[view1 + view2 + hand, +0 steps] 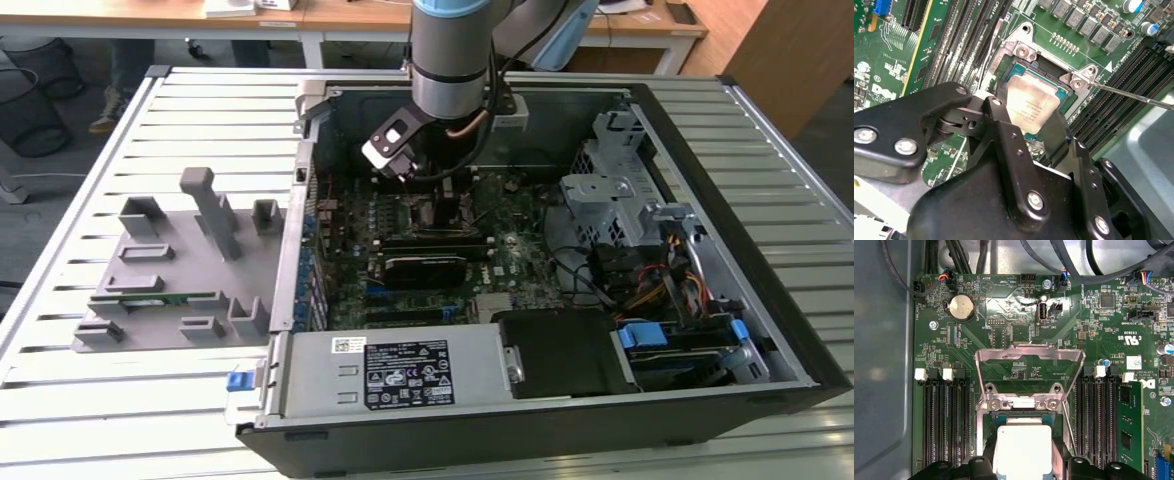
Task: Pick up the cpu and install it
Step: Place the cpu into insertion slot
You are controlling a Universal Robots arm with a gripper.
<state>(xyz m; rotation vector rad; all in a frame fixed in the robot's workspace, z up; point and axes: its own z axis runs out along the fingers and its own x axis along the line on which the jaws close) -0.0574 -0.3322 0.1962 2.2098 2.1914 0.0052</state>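
The cpu (pixel 1030 102), a flat square chip with a silver-white top, sits between my gripper's (pixel 1029 122) two black fingers (pixel 1004 135), which press on its opposite edges. It lies right over the open socket (pixel 1019 70) on the green motherboard, level with the socket frame; whether it rests in the seat I cannot tell. In the first wrist view the cpu (pixel 1022 447) shows below the raised metal bracket (pixel 1029 356), with my gripper (pixel 1023 457) around it. In the exterior view my gripper (pixel 404 165) reaches down inside the open computer case (pixel 747 330).
Black memory slots (pixel 946 425) flank the socket on both sides. The thin socket lever (pixel 1134 96) sticks out sideways. A grey fixture (pixel 174 270) holding a green memory stick (pixel 154 297) stands on the slatted table at the exterior view's left. Cables and a drive cage (pixel 614 200) fill the case's right.
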